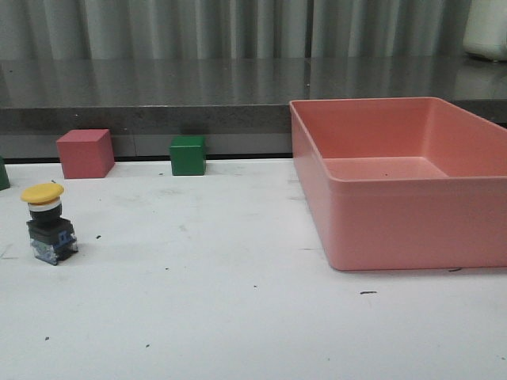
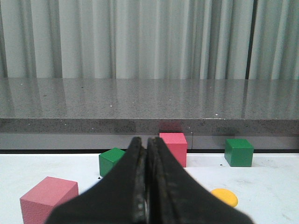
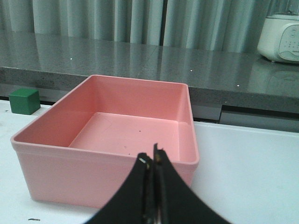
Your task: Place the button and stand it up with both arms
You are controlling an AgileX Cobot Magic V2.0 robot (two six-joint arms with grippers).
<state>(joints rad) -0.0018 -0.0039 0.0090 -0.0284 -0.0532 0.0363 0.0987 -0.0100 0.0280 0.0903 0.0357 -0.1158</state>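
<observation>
While neither arm appears in the front view, each wrist view shows its own gripper clenched on nothing. Left gripper (image 2: 147, 186): fingers pressed together along their full length, at the lower centre of the left wrist frame, touching no object. Right gripper (image 3: 153, 186): fingers likewise pressed together, with only a hairline seam between them, at the lower centre of the right wrist frame, in front of the pink bin (image 3: 107, 172) and apart from it.

Button (image 1: 47, 222): standing upright on the white counter (image 1: 238, 317) at the left edge of the front view, yellow cap on top, pale collar beneath, black base with bluish bits resting on the surface. Only the yellow cap shows in the left wrist view, at lower right beside the fingers.

Red cube (image 1: 85, 153) and green cube (image 1: 188, 155): at the far edge of the counter, upper left of the front view, well apart from the button. Pink bin: open-topped, filling the right half of the front view. A second red cube (image 2: 49, 198) lies at lower left of the left wrist frame.
</observation>
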